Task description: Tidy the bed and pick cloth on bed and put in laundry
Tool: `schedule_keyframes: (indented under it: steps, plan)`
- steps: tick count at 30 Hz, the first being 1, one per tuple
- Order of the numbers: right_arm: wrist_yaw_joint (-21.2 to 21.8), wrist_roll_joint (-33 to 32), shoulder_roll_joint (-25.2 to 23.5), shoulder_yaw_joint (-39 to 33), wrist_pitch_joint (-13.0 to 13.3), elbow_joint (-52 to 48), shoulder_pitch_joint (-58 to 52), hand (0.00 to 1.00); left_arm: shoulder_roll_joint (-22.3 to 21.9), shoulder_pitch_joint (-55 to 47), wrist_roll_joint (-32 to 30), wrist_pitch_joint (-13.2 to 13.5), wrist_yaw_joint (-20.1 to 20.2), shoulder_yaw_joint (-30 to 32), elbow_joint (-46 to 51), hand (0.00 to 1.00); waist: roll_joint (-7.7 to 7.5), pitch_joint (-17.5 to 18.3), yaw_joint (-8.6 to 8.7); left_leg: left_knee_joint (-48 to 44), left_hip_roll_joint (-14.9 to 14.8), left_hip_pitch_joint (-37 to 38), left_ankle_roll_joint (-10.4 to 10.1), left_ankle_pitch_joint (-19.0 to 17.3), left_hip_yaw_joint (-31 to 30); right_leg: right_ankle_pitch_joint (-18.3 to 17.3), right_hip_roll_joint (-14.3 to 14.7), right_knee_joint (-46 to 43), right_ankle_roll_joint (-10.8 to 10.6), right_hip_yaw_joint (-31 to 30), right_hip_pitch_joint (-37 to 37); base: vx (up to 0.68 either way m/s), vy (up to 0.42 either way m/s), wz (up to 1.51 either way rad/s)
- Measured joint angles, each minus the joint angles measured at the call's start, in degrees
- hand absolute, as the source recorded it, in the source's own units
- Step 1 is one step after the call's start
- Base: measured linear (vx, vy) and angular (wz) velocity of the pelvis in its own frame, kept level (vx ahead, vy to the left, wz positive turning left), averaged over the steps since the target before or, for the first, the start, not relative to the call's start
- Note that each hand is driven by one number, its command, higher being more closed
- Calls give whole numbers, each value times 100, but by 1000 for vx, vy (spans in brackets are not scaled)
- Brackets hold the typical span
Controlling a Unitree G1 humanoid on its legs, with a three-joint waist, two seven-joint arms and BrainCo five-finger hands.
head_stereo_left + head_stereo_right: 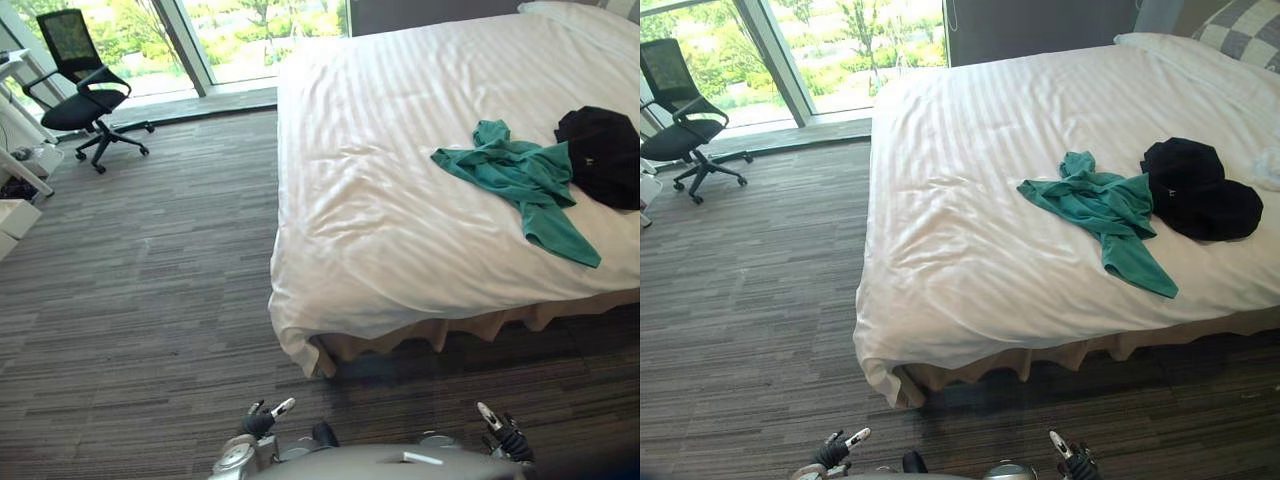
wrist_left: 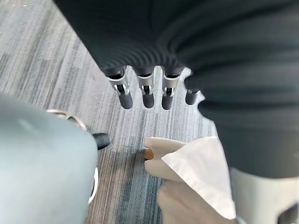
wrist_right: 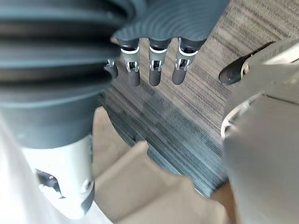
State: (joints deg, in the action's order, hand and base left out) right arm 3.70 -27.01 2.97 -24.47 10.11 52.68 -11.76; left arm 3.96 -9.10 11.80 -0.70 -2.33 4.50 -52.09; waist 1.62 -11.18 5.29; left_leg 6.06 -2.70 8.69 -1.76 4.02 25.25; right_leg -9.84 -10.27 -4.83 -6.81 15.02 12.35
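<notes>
Left eye view: the green cloth (image 1: 520, 180) lies on the bed (image 1: 380, 120), well ahead and rightward — the right hand (image 1: 500, 430) is nearer. Right eye view: its long axis slants toward the bed's near right edge, black cloth (image 1: 1200, 190) just beside. Left wrist view: left hand (image 2: 147, 91) hangs relaxed, empty. Right wrist view: fingers straight — holding nothing.

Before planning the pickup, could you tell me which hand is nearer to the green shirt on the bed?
Right. The right hand hangs before the bed, at its near edge, roughly in line with the green shirt; the left hand hangs by its corner, farther off.
</notes>
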Motion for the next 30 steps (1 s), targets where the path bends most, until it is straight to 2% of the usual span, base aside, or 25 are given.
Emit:
schedule_keyframes:
  steps: [2,5,9,10,15,20,22,25,26,29,30]
  plan:
    - [-195,-153,-22,-84,106,-230,22,0,35,83,-7,1,-46,-4,-142,0,-39,19,-10,0,14,5,23,-16,53,62,-8,40,12,-48,-6,55,55,-15]
    - [-416,-201,-20,-101,288,-1277,25,0,69,93,-140,23,-50,-30,-145,0,-77,33,-10,-2,28,-8,49,-41,166,105,-16,59,-5,-178,-81,77,53,-18]
    - [-383,-191,18,-338,402,-2858,99,0,152,93,-178,132,-50,-200,-101,0,-133,52,-19,-3,70,-12,33,-81,220,119,-18,57,17,-216,-104,80,26,-6]
    - [-368,-187,51,-342,401,-3094,125,100,157,93,-177,136,-50,-202,-96,0,-141,57,-19,-4,71,-12,28,-85,220,121,-18,55,20,-216,-103,95,5,-1]
    - [180,13,401,-231,231,-4208,605,100,209,94,-175,160,-49,-224,-56,0,-222,36,-20,-4,71,0,19,-94,200,143,-14,45,60,-220,-100,48,1,0]
    - [892,370,995,512,74,-4691,1081,100,227,91,-195,166,-48,-232,-29,0,-241,25,-67,2,80,1,25,-91,67,133,-18,-6,77,-137,-61,-6,-2,10]
    - [1211,371,1311,899,-21,-4719,1360,100,228,96,-254,185,-35,-234,37,0,-253,18,-187,3,93,-4,39,-80,6,112,-29,-8,96,-45,-39,-30,-4,12]
    - [1514,372,1656,1462,-183,-4700,1897,100,249,95,-472,226,-1,-240,112,0,-297,3,-229,2,180,-141,107,-19,-317,39,-98,-37,54,243,5,-30,-4,50]
    - [1555,371,1706,1576,-217,-4688,2022,100,256,100,-521,224,5,-242,131,0,-299,2,-252,2,190,-169,119,-6,-361,40,-104,-34,52,294,4,-15,13,43]
    - [1792,362,1825,2137,-360,-4369,2848,100,391,150,-793,227,86,-357,266,0,-334,-23,-473,-1,228,-284,154,23,-509,36,-133,-39,29,441,-17,13,16,27]
    - [1893,349,1848,2300,-423,-4231,3192,100,466,185,-1017,227,130,-446,369,0,-398,-52,-509,-4,193,-382,171,64,-545,47,-138,-87,28,469,-115,19,-2,26]
